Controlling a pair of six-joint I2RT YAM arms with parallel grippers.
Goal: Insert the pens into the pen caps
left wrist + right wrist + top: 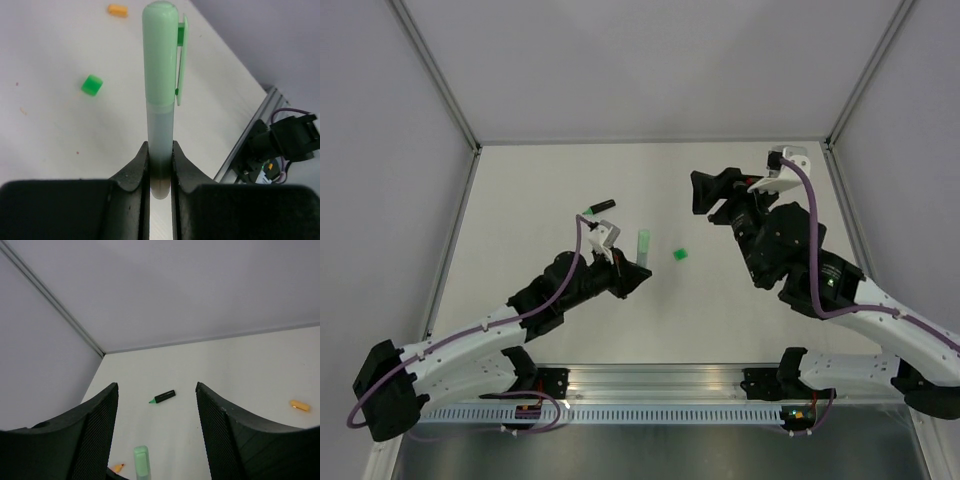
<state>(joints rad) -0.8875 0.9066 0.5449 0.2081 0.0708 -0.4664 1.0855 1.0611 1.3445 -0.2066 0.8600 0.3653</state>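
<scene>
My left gripper (638, 273) is shut on the lower end of the pale pen (643, 242) and holds it upright above the table. In the left wrist view the pale pen (161, 90) wears a pale green clip cap and sits between my fingers (136, 167). A bright green cap (679, 255) lies just right of it and shows in the left wrist view (92, 84). The black pen with a green tip (599, 208) lies behind my left gripper. An orange cap (117, 10) lies farther off. My right gripper (706, 192) is open, empty and raised.
In the right wrist view, my open right gripper (156, 386) frames the black pen (163, 397), the pale pen's top (141, 460) and an orange pen tip (117, 468); the orange cap (300, 405) lies off to the right. White walls enclose the table (540, 180); a metal rail (660, 385) runs along its near edge.
</scene>
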